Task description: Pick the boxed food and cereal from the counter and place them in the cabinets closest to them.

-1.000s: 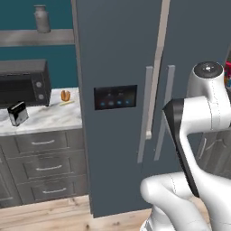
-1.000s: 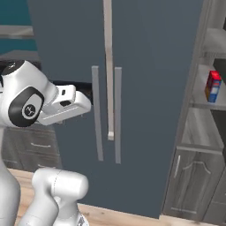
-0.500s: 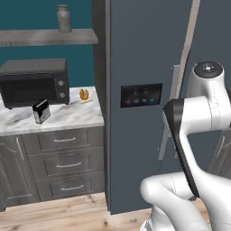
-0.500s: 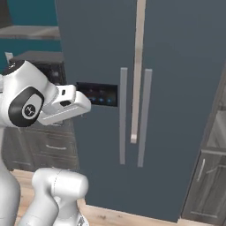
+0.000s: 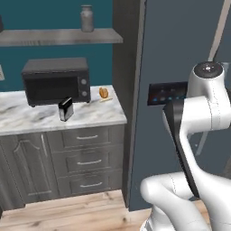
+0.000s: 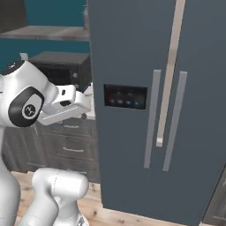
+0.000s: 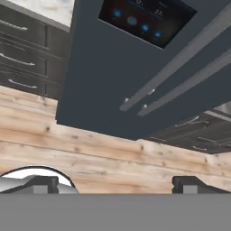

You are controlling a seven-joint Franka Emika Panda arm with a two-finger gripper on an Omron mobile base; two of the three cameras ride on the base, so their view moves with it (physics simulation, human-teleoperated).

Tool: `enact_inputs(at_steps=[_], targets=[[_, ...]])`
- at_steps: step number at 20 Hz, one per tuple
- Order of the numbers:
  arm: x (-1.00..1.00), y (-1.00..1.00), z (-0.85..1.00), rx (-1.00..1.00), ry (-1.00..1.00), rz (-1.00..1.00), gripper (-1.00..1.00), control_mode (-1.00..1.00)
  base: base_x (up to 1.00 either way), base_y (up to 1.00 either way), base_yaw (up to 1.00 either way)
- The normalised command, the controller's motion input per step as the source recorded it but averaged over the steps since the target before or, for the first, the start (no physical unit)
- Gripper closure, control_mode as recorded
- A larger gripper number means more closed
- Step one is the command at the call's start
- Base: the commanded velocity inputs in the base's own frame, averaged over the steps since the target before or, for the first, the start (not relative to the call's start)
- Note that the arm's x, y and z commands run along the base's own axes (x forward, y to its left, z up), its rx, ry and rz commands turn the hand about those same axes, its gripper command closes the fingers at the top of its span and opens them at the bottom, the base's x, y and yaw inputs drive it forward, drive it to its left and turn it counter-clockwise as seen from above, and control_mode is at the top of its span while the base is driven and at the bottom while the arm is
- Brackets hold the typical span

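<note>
The boxed food point(image 5: 66, 109), a small black box with a white face, stands upright on the marble counter point(image 5: 31, 121) just in front of the microwave. The cereal is out of view. My gripper point(image 7: 115, 184) hangs in front of the fridge, well to the right of the counter. It looks down at the wooden floor. Its fingertips point(image 7: 43, 183) are wide apart, so it is open with nothing between them. Dark cabinet doors point(image 5: 23, 159) sit under the counter beside the grey drawers point(image 5: 87, 137).
A black microwave point(image 5: 56, 80) stands at the back of the counter with a small orange item point(image 5: 103, 93) to its right. A wall shelf point(image 5: 58, 37) above carries a jar point(image 5: 86, 18). The tall blue-grey fridge point(image 6: 145, 110) stands close ahead. More cabinets point(image 7: 198, 133) lie past it.
The whole picture has slid right in both base views, so the camera moved left. The counter, microwave and black box came further into view. The arm keeps its pose.
</note>
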Motion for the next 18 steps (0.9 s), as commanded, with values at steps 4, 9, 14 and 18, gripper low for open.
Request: enact_inputs(at_steps=[4,9,14,18], targets=[[0.00,0.00,0.00,0.00,0.00,0.00,-1.00,1.00,0.00,0.62,0.02],[0.00,0.00,0.00,0.00,0.00,0.00,-1.00,1.00,0.00,0.63,0.02],[0.00,0.00,0.00,0.00,0.00,0.00,-1.00,1.00,0.00,0.59,0.02],[0.00,0.00,0.00,0.00,0.00,0.00,-1.00,1.00,0.00,0.59,0.02]])
